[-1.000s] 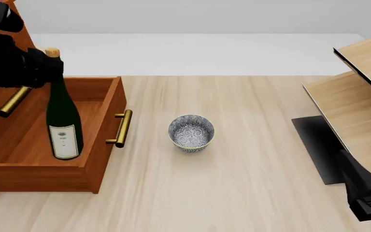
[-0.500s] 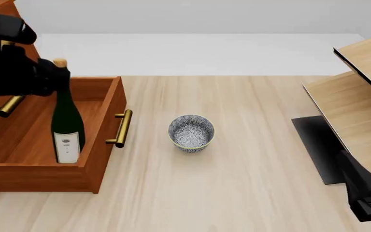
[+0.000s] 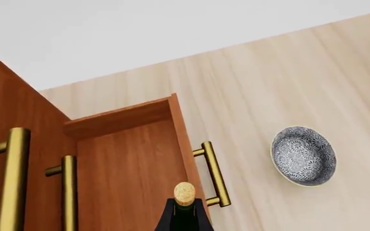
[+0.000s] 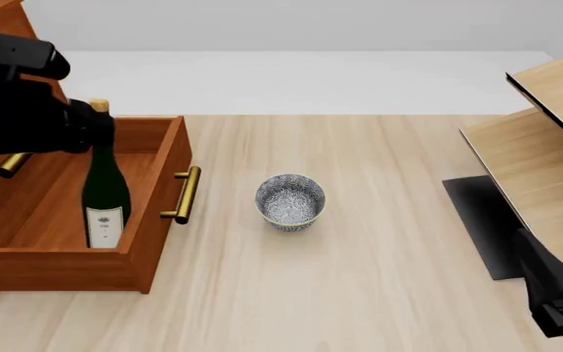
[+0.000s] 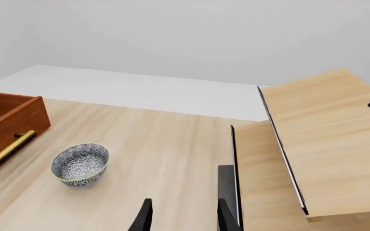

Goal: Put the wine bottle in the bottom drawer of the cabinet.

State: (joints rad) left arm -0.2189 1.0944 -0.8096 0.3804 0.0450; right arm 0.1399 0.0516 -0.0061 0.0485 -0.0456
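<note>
The wine bottle (image 4: 105, 196), dark green with a tan foil top and white label, stands upright inside the open bottom drawer (image 4: 160, 196) of the reddish-brown cabinet (image 3: 18, 110). My left gripper (image 4: 88, 126) is shut on the bottle's neck just under the foil. In the left wrist view only the foil top (image 3: 184, 192) and dark neck show, above the drawer floor (image 3: 127, 178). My right gripper (image 5: 185, 216) hangs open at the front right (image 4: 556, 297), far from the drawer, with nothing between its fingers.
A patterned bowl (image 4: 290, 202) sits on the table right of the drawer's brass handle (image 4: 185, 194). A pale wooden shelf unit (image 4: 545, 158) on a black base (image 4: 482, 220) fills the right side. Upper drawer handles (image 3: 11, 178) jut out beside the bottle.
The left gripper has carried the bottle a little to the right and lower, so its base sits deeper in the drawer. The right arm has not moved.
</note>
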